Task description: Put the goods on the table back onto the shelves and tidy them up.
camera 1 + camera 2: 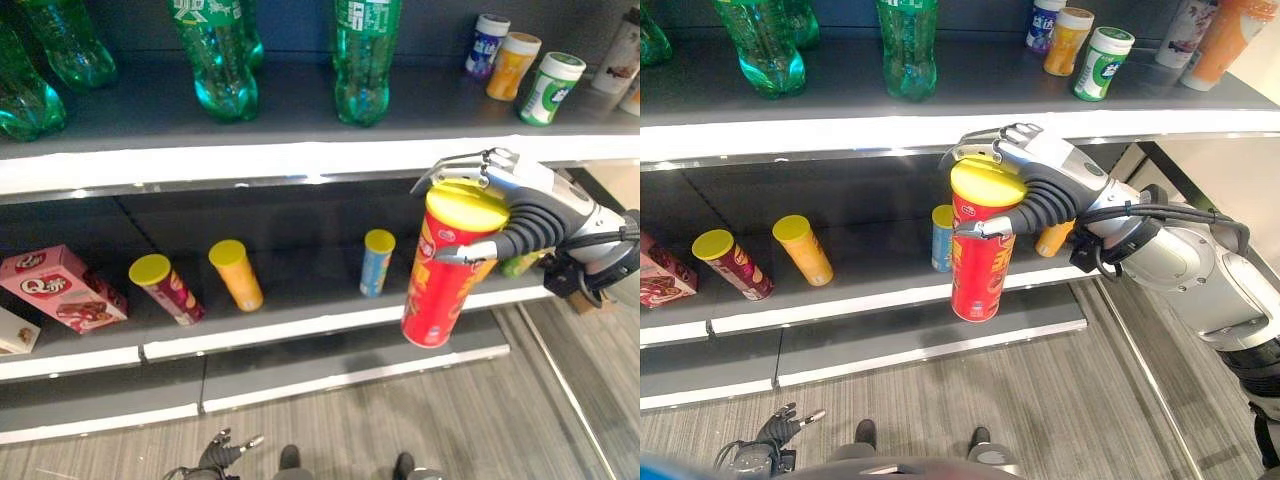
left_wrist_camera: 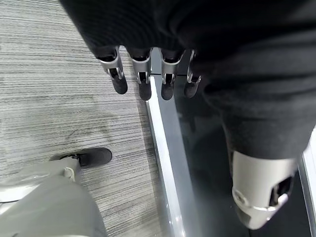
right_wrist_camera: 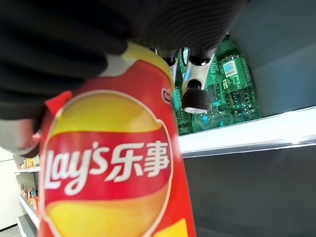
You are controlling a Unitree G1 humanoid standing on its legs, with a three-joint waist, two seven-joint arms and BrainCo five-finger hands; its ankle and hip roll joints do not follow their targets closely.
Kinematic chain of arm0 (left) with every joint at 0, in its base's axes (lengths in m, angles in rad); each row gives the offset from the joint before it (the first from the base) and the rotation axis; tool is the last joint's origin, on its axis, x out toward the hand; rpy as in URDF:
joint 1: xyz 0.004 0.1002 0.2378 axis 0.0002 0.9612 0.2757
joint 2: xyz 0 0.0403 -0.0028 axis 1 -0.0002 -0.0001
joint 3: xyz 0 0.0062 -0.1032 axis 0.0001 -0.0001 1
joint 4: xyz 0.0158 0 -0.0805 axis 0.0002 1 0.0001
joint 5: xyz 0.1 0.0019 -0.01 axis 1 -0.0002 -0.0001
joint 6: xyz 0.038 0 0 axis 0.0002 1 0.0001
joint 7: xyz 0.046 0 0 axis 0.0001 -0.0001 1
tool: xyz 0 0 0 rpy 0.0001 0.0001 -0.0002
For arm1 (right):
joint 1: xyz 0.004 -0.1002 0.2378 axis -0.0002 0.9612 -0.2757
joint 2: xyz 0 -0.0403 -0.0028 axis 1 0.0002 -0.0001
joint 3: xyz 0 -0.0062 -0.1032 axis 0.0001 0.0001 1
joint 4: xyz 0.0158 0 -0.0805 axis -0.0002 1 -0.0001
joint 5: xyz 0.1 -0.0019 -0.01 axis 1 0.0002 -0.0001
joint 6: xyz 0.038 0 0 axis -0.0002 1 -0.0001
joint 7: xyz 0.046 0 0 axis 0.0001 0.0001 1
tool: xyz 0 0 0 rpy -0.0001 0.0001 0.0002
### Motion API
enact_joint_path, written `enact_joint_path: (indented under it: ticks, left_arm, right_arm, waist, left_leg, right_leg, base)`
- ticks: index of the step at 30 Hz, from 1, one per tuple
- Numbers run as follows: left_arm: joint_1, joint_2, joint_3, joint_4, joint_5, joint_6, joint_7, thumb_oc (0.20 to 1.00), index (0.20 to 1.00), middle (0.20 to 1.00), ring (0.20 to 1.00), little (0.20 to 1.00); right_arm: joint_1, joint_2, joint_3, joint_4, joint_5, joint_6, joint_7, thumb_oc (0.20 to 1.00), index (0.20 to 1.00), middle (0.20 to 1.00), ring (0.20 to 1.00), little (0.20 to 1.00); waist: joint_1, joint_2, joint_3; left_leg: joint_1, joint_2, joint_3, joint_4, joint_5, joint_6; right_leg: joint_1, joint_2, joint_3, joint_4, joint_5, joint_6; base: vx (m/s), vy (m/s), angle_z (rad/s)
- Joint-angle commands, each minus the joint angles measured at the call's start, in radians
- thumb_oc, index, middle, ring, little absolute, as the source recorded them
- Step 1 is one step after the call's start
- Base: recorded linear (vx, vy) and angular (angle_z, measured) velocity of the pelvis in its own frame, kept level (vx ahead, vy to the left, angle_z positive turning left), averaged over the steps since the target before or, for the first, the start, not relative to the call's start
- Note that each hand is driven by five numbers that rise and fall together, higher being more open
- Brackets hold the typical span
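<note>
My right hand [image 1: 1040, 190] is shut on a tall red chip can [image 1: 980, 260] with a yellow lid, fingers over its top and thumb on its side. It holds the can upright in the air, in front of the middle shelf [image 1: 300, 322] and just off its front edge. The can's red and yellow label [image 3: 108, 168] looms close in the right wrist view, with one fingertip [image 3: 195, 96] curled past it. My left hand [image 1: 225, 452] hangs low near the floor, fingers [image 2: 143, 84] relaxed and holding nothing.
On the middle shelf lie a pink box [image 1: 60, 288], a maroon can [image 1: 165, 288], an orange can [image 1: 237, 274] and a blue can [image 1: 376, 261]. Another can [image 1: 1052, 240] stands behind my right hand. Green bottles [image 1: 365, 60] and small tubs [image 1: 548, 88] fill the upper shelf.
</note>
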Motion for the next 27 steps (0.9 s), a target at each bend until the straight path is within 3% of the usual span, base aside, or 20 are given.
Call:
enact_joint_path:
  ticks: [1,15,27]
  left_arm:
    - [-0.044,0.066,-0.012,0.028,0.04,-0.015,0.005,1.0,1.0,1.0,1.0,1.0]
    - [-0.06,0.066,-0.024,0.021,0.048,-0.012,0.023,1.0,1.0,1.0,1.0,1.0]
    - [-0.054,0.061,-0.015,0.027,0.036,-0.001,0.048,1.0,1.0,1.0,1.0,1.0]
  right_arm:
    - [-0.066,0.001,0.065,-0.044,0.052,-0.024,-0.015,0.2,0.2,0.2,0.2,0.2]
    - [-0.135,0.088,0.246,0.038,0.001,0.008,0.017,0.2,0.2,0.2,0.2,0.2]
    - [-0.148,0.265,0.348,0.184,-0.071,0.052,0.021,0.2,0.2,0.2,0.2,0.2]
  waist:
    - [0.004,-0.03,-0.028]
    - [0.011,-0.023,-0.022]
    - [0.042,-0.024,-0.009]
  left_leg:
    - [0.07,0.003,-0.024,0.044,-0.147,-0.021]
    - [0.079,0.014,-0.013,0.027,-0.139,-0.026]
    - [0.074,0.007,-0.028,0.015,-0.134,-0.02]
  right_leg:
    - [-0.043,0.092,0.069,0.016,-0.049,-0.054]
    - [-0.039,0.09,0.063,0.016,-0.055,-0.057]
    - [-0.035,0.077,0.039,0.016,-0.054,-0.058]
  base:
    - [0.01,-0.01,-0.09]
    - [0.0,-0.002,-0.01]
    - [-0.01,0.002,0.02]
